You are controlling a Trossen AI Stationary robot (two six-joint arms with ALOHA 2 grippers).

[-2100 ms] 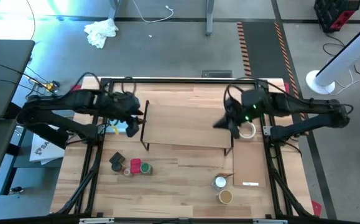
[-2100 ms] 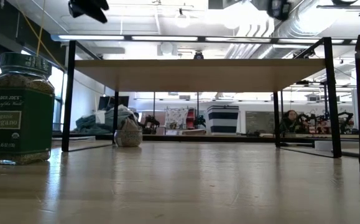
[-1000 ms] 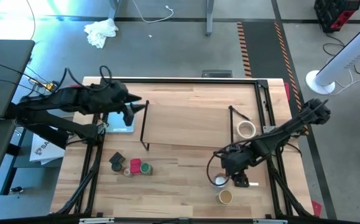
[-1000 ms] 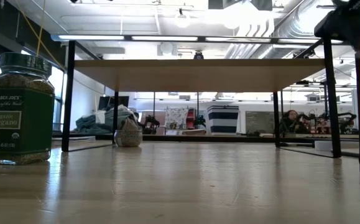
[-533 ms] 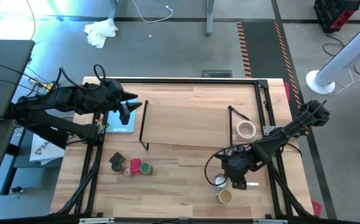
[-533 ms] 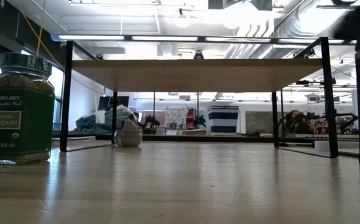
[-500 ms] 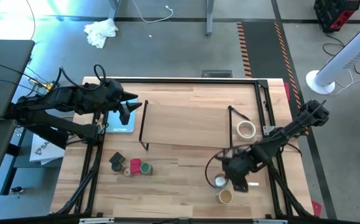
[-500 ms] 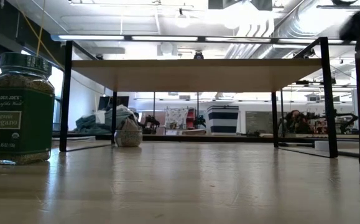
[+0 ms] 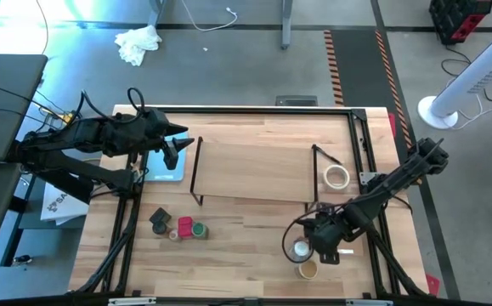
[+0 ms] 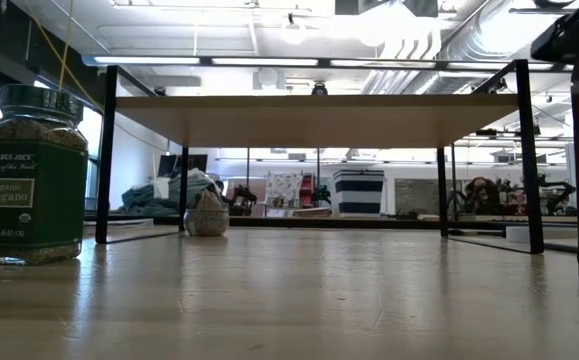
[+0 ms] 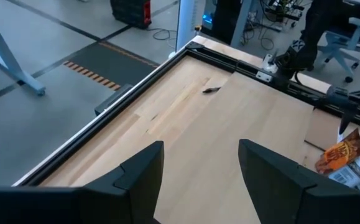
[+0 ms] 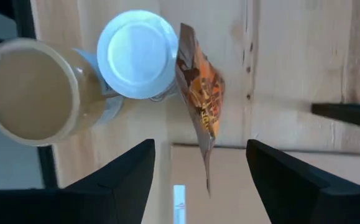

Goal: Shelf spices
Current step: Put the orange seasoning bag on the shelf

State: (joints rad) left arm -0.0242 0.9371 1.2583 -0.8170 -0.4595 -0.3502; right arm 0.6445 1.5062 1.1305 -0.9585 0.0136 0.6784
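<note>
The shelf stands mid-table on its black wire end frames, with its plank top bare. White-topped and tan-topped spice jars stand side by side at the near right, and an orange pouch stands on edge beside them. My right gripper hovers open just above them, pointing down, with the pouch's edge below the gap. Dark, red and green-topped spices cluster at the near left, among them the oregano jar. My left gripper hangs open over the shelf's left end.
A white tape ring lies right of the shelf. A light-blue pad lies under my left arm. A thin pale board lies partly under my right arm. Black rails run along both table sides.
My right gripper has moved far toward the table's near edge and down, and now stands over the white-topped jar and the pouch.
</note>
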